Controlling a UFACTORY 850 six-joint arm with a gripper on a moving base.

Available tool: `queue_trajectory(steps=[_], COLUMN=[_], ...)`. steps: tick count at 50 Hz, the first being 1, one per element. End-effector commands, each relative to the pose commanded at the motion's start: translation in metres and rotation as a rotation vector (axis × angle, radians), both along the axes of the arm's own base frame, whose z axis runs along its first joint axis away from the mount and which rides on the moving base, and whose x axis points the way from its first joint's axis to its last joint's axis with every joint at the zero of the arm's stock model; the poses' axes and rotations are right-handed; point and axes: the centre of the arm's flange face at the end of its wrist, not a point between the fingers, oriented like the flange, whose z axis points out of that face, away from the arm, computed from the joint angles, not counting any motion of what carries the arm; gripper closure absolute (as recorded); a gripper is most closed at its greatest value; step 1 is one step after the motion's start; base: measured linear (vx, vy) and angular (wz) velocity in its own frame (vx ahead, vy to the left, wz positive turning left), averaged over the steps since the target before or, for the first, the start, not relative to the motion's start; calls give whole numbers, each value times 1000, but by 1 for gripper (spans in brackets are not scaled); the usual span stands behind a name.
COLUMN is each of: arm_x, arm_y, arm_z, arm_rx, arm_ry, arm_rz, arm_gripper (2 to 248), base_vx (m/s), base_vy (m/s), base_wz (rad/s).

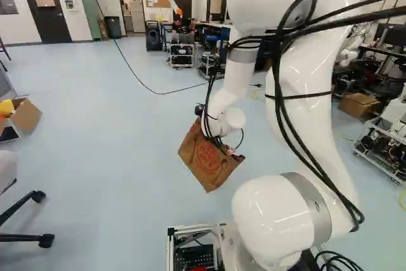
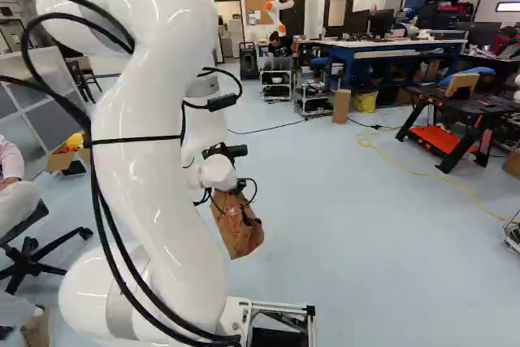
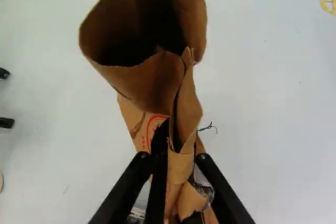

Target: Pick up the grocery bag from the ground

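Pincer (image 3: 172,158), black, two-fingered, part-closed, grips the bunched side of a brown paper grocery bag (image 1: 206,162), apparently to suspend it above pale-blue floor (image 1: 108,138).

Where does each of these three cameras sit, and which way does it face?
Left base view: on the base, behind and left of the arm, facing ahead, slightly down; the arm stands right of the middle.
Right base view: behind and right, facing likewise; the arm stands left of the middle.
Wrist view: on the wrist, looking along the gripper, its two fingers pinching the paper grocery bag.
Shared: both base views show the arm and bag.
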Motion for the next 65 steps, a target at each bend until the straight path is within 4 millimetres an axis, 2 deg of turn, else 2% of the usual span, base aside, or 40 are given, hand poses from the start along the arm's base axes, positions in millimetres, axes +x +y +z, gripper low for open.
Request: queue_trajectory(steps=[22, 46, 65], arm_x=[-39, -43, -51], arm_y=[-1, -3, -7], arm_z=[46, 54, 67], arm_rx=[5, 10, 22], arm_ry=[-85, -112, -176], arm_rz=[3, -7, -37], arm_gripper=[225, 225, 225], base_vx=[0, 0, 0], base_vy=[0, 0, 0], base_wz=[0, 0, 0])
